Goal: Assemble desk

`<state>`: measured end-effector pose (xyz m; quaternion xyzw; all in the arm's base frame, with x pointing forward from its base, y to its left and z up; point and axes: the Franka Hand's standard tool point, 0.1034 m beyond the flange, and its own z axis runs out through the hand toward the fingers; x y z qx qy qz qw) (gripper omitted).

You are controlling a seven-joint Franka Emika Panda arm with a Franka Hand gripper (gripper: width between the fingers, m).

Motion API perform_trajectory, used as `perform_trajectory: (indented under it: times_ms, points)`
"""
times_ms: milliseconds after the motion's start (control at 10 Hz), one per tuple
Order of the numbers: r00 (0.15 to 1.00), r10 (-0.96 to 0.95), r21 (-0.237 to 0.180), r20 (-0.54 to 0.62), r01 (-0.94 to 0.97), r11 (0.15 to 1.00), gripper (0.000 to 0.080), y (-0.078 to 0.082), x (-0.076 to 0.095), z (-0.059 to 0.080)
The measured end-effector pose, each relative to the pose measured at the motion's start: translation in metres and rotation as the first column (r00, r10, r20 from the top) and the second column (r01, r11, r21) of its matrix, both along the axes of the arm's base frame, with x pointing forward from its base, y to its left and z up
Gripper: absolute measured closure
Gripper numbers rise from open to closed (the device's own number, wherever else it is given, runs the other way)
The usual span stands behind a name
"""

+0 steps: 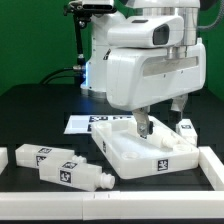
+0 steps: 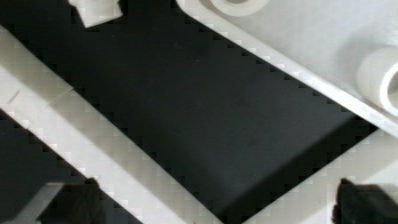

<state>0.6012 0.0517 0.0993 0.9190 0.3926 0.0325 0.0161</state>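
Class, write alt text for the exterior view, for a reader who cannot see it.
An open, white two-finger robot gripper hangs over a wide, flat, rimmed white plastic desk panel lying on a black table. Blocky white plastic legs with black-and-white tags lie loose toward the exterior view's left.

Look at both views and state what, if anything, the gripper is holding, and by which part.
Nothing is held. The gripper is open, its jaws wide apart and clamped on nothing, close to the desk panel.
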Motion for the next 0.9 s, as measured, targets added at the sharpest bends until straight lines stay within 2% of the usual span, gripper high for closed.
perform_trajectory:
  times_ms: [600,700,900]
  points:
    - [1.0,-0.004,-0.007,0.0,0.004,1.0,0.015,-0.001,0.0,-0.001]
    - [1.0,0.023,-0.007,-0.004,-0.023,1.0,0.015,-0.006,-0.001,-0.002]
    - [0.996,0.084,0.0,-0.036,-0.084,0.996,0.015,-0.054,-0.019,-0.01]
